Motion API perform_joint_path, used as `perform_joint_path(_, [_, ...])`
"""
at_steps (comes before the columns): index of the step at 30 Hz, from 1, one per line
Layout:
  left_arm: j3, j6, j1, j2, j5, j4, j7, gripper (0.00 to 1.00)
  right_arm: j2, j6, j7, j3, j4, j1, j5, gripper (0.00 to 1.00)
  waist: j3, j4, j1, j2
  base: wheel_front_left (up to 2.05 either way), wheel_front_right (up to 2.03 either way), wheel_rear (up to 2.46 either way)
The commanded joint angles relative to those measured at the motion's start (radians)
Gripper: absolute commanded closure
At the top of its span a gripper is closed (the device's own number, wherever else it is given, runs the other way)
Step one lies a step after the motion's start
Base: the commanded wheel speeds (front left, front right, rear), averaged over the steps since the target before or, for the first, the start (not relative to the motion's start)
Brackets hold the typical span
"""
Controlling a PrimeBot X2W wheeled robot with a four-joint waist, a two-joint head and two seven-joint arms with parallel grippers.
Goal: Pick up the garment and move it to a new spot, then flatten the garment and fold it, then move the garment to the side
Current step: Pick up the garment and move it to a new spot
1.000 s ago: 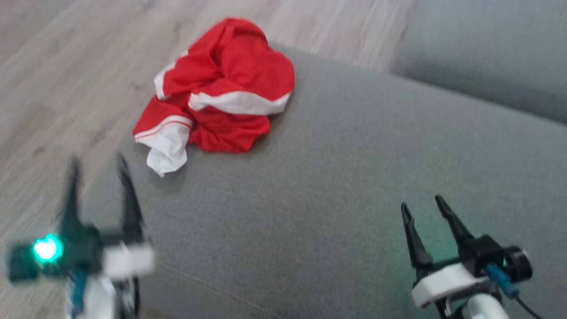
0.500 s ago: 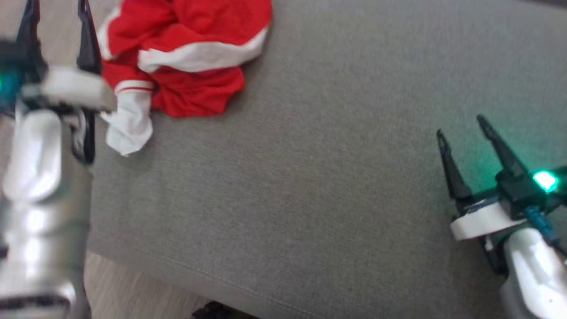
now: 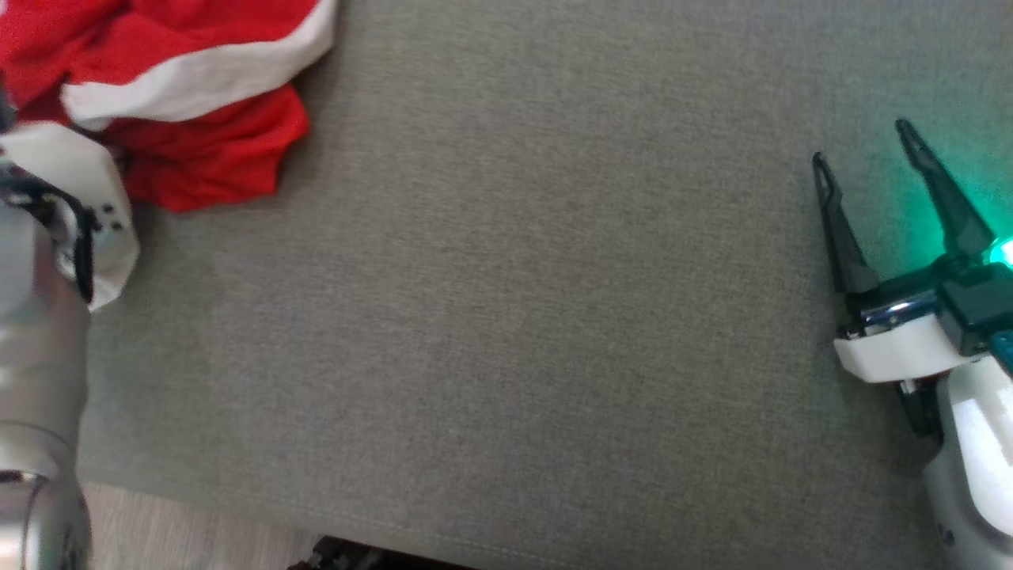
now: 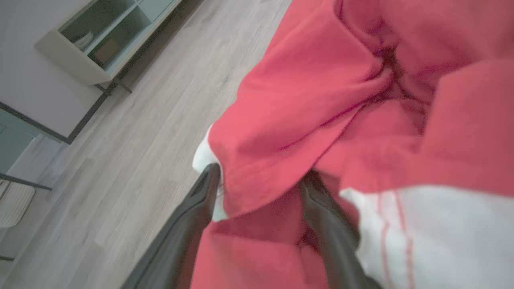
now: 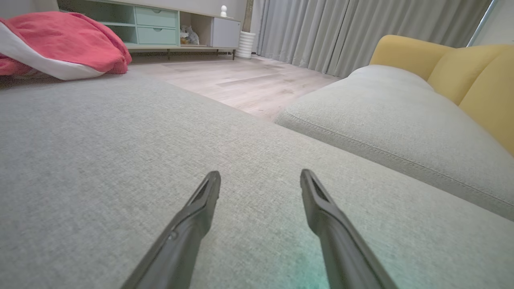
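Observation:
The crumpled red garment [image 3: 174, 103] with white bands lies on the grey cushion [image 3: 514, 277] at the head view's top left. My left forearm [image 3: 39, 356] reaches up to it along the left edge. In the left wrist view my left gripper [image 4: 261, 180] is open and straddles a red fold of the garment [image 4: 321, 100], the fingers [image 4: 200, 208] touching the cloth. My right gripper [image 3: 866, 146] hovers open and empty over bare cushion at the right, far from the garment. In the right wrist view the right gripper [image 5: 261, 176] is low over the cushion, with the garment [image 5: 60, 44] far off at upper left.
The cushion's near edge [image 3: 396, 530] runs along the bottom of the head view, with floor below it. A second grey cushion [image 5: 381, 108] and a yellow backrest [image 5: 461, 68] lie to the right. Wooden floor [image 4: 120, 140] and a low shelf cabinet [image 4: 104, 36] lie beyond the garment.
The head camera has tilted down and shifted, pushing the garment to the picture's top left. My left arm has reached forward onto the garment. The right gripper has moved slightly forward, still open.

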Motion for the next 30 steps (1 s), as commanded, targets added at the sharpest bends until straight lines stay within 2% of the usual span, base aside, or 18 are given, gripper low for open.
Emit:
perform_joint_path(1, [0.013,0.010,-0.050,0.081,0.006,-0.012,-0.045,0.00,-0.018,0.008,-0.001,0.002,-0.006,0.023,0.000,0.00,0.037,-0.026,0.0000,0.0000,0.00,0.00,0.00])
perform_joint_path(2, [0.017,0.013,-0.054,0.086,0.001,-0.006,-0.076,1.00,-0.020,0.008,-0.001,-0.002,-0.008,0.024,-0.001,0.00,0.042,-0.026,0.0000,0.0000,0.00,0.00,0.00])
perform_joint_path(5, [0.015,0.026,-0.075,0.100,0.003,0.006,-0.160,1.00,-0.020,0.008,-0.001,-0.007,-0.009,0.026,-0.003,0.00,0.046,-0.024,0.0000,0.0000,0.00,0.00,0.00])
perform_joint_path(10, [-0.011,0.033,-0.111,0.116,0.023,-0.004,-0.214,1.00,-0.002,0.008,-0.001,0.006,0.002,0.012,-0.001,0.00,0.024,-0.024,0.0000,0.0000,0.00,0.00,0.00])
perform_joint_path(19, [-0.069,0.038,-0.171,0.174,0.081,-0.252,-0.225,1.00,0.070,0.008,-0.001,0.024,0.032,-0.012,0.015,0.00,-0.069,-0.058,0.0000,0.0000,0.00,0.00,0.00])
perform_joint_path(24, [-0.111,0.009,-0.203,0.221,0.116,-0.417,-0.225,1.00,0.138,0.008,-0.001,0.032,0.052,-0.013,0.030,0.00,-0.154,-0.124,0.0000,0.0000,0.00,0.00,0.00])
perform_joint_path(30, [-0.198,-0.065,-0.269,0.239,0.160,-0.608,-0.194,1.00,0.201,0.008,-0.001,0.033,0.061,0.004,0.059,0.00,-0.253,-0.268,0.0000,0.0000,0.00,0.00,0.00])
